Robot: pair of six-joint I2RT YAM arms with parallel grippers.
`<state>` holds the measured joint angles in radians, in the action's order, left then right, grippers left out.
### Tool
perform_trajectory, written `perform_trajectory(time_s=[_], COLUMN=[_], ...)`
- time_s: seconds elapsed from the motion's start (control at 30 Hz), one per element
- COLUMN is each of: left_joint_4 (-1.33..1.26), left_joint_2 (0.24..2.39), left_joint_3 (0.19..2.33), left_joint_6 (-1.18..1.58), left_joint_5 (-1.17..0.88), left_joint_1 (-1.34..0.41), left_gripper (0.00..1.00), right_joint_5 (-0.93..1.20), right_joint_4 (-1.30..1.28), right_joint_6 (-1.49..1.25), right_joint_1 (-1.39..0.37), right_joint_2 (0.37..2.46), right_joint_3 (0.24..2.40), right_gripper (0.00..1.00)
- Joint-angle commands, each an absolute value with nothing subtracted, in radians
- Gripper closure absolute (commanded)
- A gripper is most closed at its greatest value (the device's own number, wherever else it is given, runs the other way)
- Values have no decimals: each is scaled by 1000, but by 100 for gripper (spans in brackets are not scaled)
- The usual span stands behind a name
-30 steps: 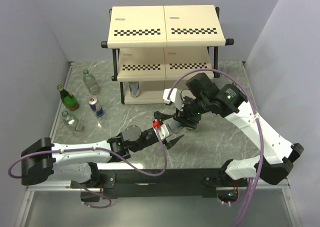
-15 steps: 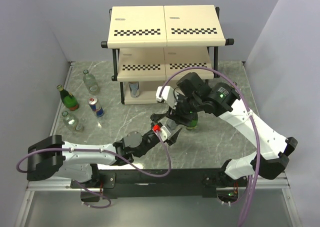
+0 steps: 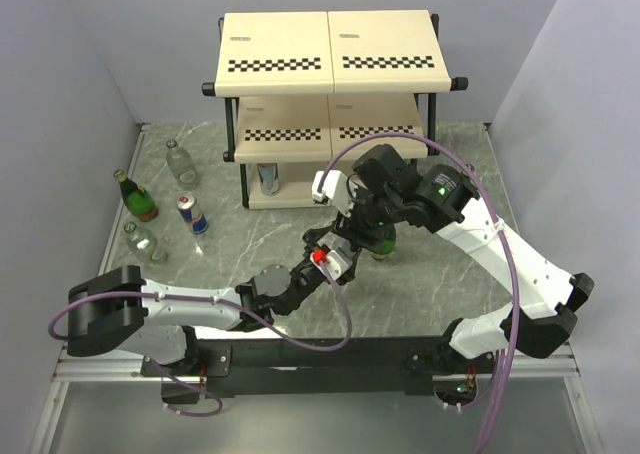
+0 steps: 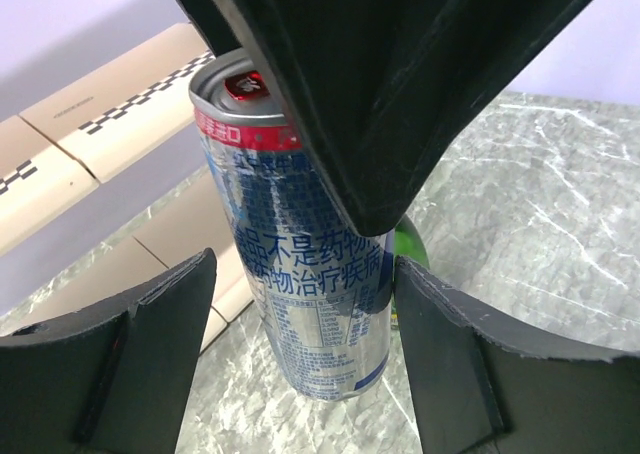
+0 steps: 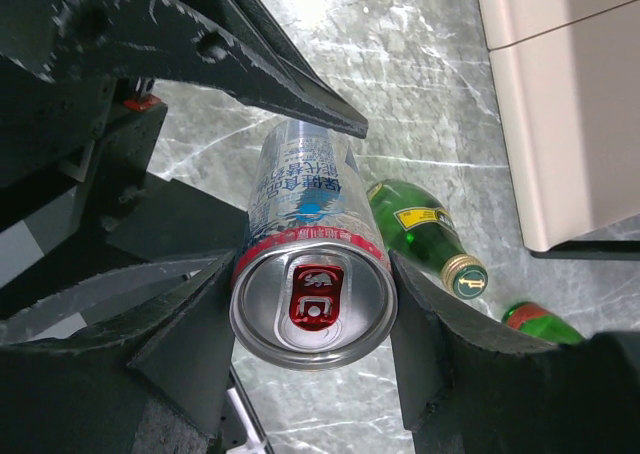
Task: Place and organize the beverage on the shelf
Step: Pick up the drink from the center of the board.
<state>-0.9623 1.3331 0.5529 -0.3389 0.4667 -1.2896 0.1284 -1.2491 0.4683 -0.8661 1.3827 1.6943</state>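
A silver and blue can (image 5: 312,299) with a red tab hangs upright above the marble table. My right gripper (image 5: 312,274) is shut on it, its pads pressing both sides of the can's top. My left gripper (image 4: 300,304) reaches in level from the side and straddles the lower body of the can (image 4: 300,274); it is open, with a clear gap at its left finger (image 4: 160,344). In the top view the two grippers meet at mid-table, left gripper (image 3: 335,256), right gripper (image 3: 352,236), in front of the shelf (image 3: 330,59). The can itself is hidden there.
Two green bottles (image 5: 420,224) (image 5: 535,324) are on the table right under the right arm. At the left are a green bottle (image 3: 138,199), two clear bottles (image 3: 180,162) (image 3: 145,242) and a can (image 3: 192,214). Another can (image 3: 268,177) is on the shelf's bottom tier.
The right gripper carried the can left, then held still. The left gripper moved level around the can and its jaws have narrowed.
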Motion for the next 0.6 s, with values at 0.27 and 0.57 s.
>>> perform_trajectory(time_s=[0.27, 0.57], left_joint_4=[-1058, -1061], left_joint_2=[1373, 1419], left_joint_3=[624, 652], left_joint_6=[-380, -387], left_joint_5=[511, 522], left_joint_1=[-1298, -1296], left_gripper=[23, 30], right_joint_5=[124, 120], right_joint_4=[-1183, -1186], right_joint_6=[456, 456], right_joint_1=[-874, -874], right_joint_2=[1381, 1385], right_joint_3=[1753, 1761], right_gripper=[100, 100])
